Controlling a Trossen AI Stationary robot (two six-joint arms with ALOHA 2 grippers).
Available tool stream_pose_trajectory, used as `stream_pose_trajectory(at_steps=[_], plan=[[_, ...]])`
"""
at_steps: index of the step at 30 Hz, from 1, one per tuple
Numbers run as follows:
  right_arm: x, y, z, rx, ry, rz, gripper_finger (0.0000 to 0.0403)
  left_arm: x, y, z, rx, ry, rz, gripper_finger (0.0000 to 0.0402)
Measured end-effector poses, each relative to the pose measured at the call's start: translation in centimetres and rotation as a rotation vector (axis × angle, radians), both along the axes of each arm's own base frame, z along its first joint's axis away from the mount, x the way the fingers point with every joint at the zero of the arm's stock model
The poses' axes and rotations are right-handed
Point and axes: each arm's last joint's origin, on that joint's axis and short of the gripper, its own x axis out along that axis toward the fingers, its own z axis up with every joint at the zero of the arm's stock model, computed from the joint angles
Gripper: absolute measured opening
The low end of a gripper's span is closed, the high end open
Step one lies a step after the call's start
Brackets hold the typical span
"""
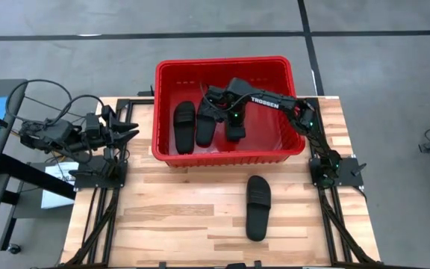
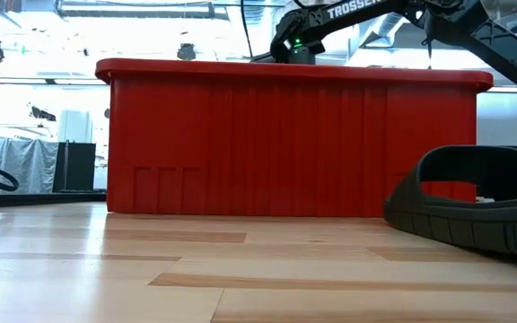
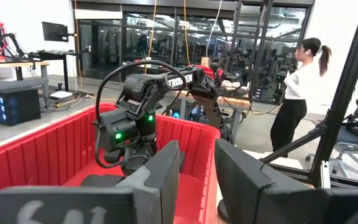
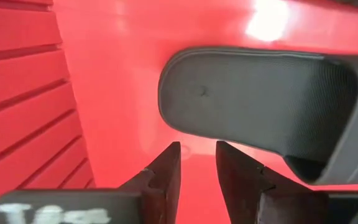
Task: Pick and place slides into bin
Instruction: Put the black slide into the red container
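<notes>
- Your left end effector point(image 1: 129, 134) waits at the left edge of the tabletop point(image 1: 185, 224), beside the bin point(image 1: 166, 112). Its fingers point(image 3: 160, 180) stand a little apart and hold nothing.
- Inside the red bin you see three slides lying side by side on the floor: one slide point(image 1: 184, 127) nearer the left wall, a second slide point(image 1: 207, 123) just right of it, and a third partly under your right arm.
- Your right end effector point(image 4: 197, 165) reaches into the bin, over its floor, just beside the third slide. Its fingers point(image 4: 166, 171) are nearly closed with a narrow gap, and they grasp nothing.
- A fourth slide point(image 1: 257, 207) lies on the tabletop in front of the bin.
</notes>
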Motion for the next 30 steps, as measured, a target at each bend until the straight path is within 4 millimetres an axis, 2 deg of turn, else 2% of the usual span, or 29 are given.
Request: stream_pose_trajectory(at_steps=[5,11,20,27,30], plan=[[-0.2,0.1,0.5,-0.006,-0.006,0.000,0.0093,0.0,0.0,0.0,0.001,0.000,0.000,0.0093],[-1.3,0.3,3.2,-0.119,-0.025,0.004,0.0093,0.0,0.0,0.0,0.006,0.001,0.001,0.0093],[-5.5,2.1,11.4,-0.324,-0.171,-0.058,0.0093,0.0,0.0,0.0,0.009,0.002,0.002,0.0093],[-10.2,5.4,17.4,-0.390,-0.330,-0.216,0.0093,0.0,0.0,0.0,0.009,0.002,0.002,0.0093],[-12.1,7.4,19.6,-0.380,-0.424,-0.269,0.0093,0.0,0.0,0.0,0.009,0.002,0.002,0.0093]])
